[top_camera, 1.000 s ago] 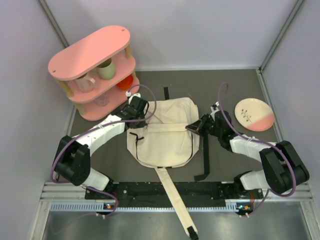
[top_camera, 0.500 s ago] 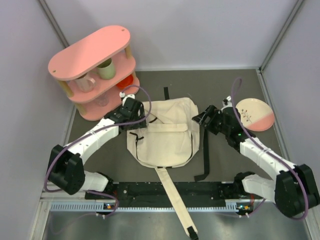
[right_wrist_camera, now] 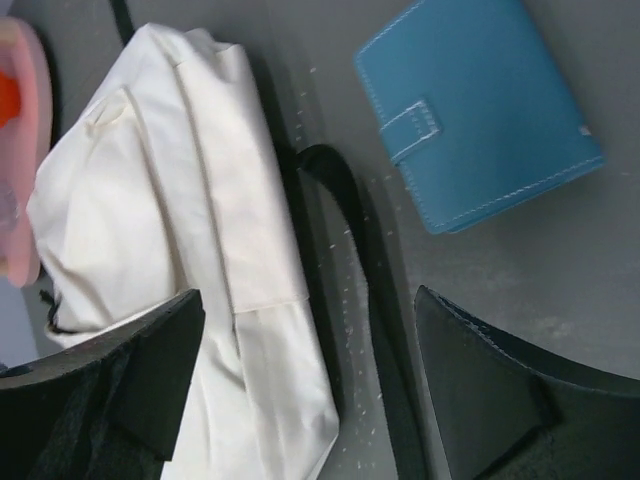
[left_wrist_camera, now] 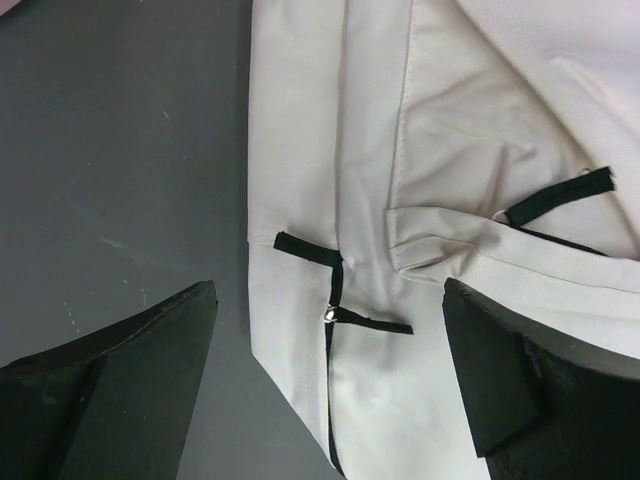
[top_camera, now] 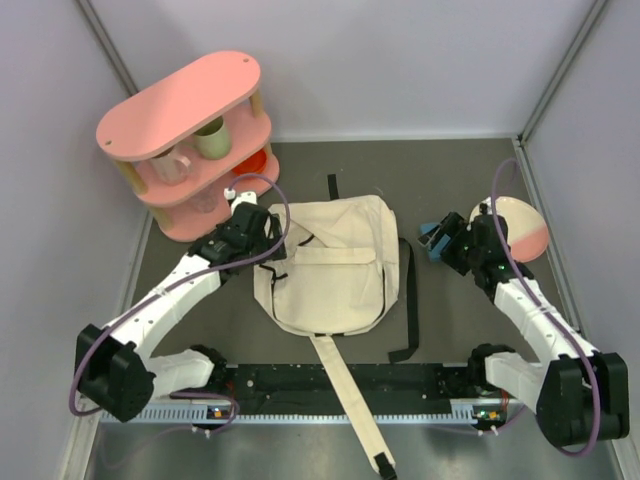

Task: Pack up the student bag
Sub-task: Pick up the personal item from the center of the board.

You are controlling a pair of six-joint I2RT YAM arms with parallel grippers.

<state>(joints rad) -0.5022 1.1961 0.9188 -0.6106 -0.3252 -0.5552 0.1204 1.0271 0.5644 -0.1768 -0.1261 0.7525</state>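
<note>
The student bag (top_camera: pixel 330 265) lies flat in the middle of the dark mat, cream canvas with black trim, one long cream strap (top_camera: pixel 345 400) trailing toward the near edge. My left gripper (top_camera: pixel 268 238) hovers over the bag's left edge, open, nothing between its fingers. In the left wrist view a black zipper pull (left_wrist_camera: pixel 335 300) on the bag (left_wrist_camera: pixel 450 150) shows between the wide jaws. My right gripper (top_camera: pixel 442 240) is open just right of the bag, above a blue wallet (right_wrist_camera: pixel 480 110) and a black strap (right_wrist_camera: pixel 350 220); the bag (right_wrist_camera: pixel 170 200) shows to the left.
A pink two-tier shelf (top_camera: pixel 190 130) with mugs stands at the back left, close to my left arm. A cream and pink plate (top_camera: pixel 520 225) lies at the right, partly behind my right arm. A black strap (top_camera: pixel 408 300) runs along the bag's right side.
Both grippers have opened and let go of the ends of the bag's front pocket. The left has drawn back to the left, the right to the right toward the plate. The bag has settled flat.
</note>
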